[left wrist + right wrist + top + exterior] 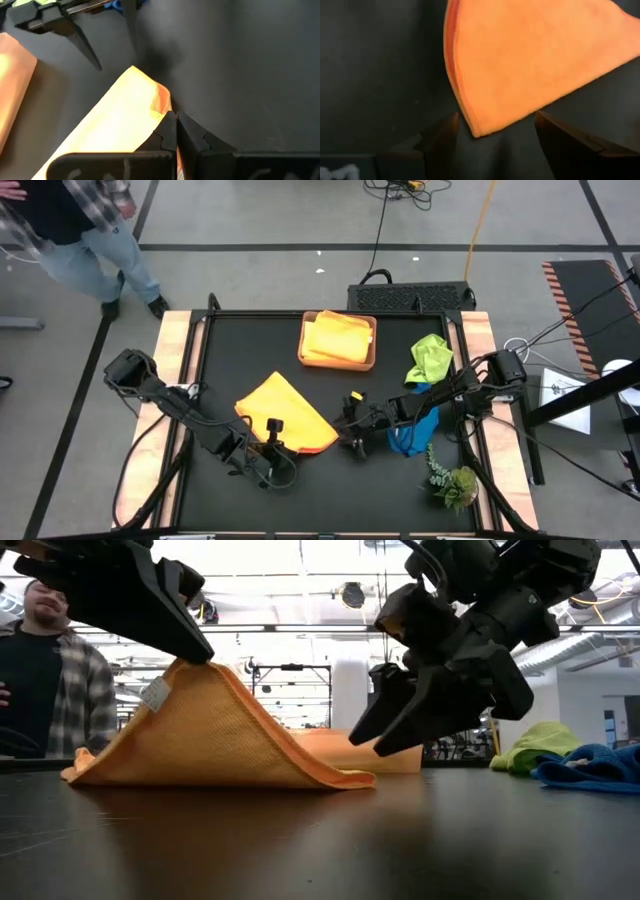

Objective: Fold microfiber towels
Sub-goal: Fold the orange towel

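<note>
An orange microfiber towel [290, 410] lies folded on the black table, left of centre. My left gripper [272, 432] is shut on its near part and holds it up in a peak [190, 665]. My right gripper [492, 131] stands open just off the towel's right corner [477, 131], one finger on either side and neither touching it. In the tan tray [304, 356] at the back lies a yellow towel [338, 335]. A lime green towel [430, 358] and a blue towel [415, 432] lie bunched at the right. My left gripper pinches the orange towel's edge [161, 106] between its two shut fingers, which slant down at it from the near left. That spot is raised off the table as a peak. The cloth slopes down from it on both sides, and its lower edges [330, 780] lie on the table.
A small green plant sprig [455, 482] lies near the right front corner. A person in a plaid shirt [45, 670] stands beyond the table's far left. Bare black table [250, 345] shows left of the tray and in front of the orange towel.
</note>
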Motion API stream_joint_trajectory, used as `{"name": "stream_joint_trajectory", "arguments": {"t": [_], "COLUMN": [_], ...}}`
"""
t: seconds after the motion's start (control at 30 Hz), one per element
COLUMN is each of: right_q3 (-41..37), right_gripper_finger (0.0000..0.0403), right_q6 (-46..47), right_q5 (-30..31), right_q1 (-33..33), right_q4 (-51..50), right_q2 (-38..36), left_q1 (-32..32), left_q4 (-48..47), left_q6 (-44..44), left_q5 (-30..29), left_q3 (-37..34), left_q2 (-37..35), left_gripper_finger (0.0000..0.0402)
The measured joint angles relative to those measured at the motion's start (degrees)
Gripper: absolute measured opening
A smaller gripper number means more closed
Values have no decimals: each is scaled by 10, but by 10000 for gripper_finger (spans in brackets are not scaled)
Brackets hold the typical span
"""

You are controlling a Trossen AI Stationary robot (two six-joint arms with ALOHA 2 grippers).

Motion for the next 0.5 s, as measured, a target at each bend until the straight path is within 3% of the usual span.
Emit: {"name": "stream_joint_trajectory", "arguments": {"t": [0.13,0.5], "right_q3": [-23,-76], "right_gripper_finger": [260,260], "right_q6": [0,-38], "right_q5": [0,0], "right_q1": [0,12], "right_q4": [23,202], "right_q2": [0,50], "left_q1": [0,0], "left_q4": [-5,-6], "left_q6": [-8,-15], "left_q5": [0,-1], "left_q3": [0,0], "left_q2": [0,0], "left_gripper_finger": [0,0]}}
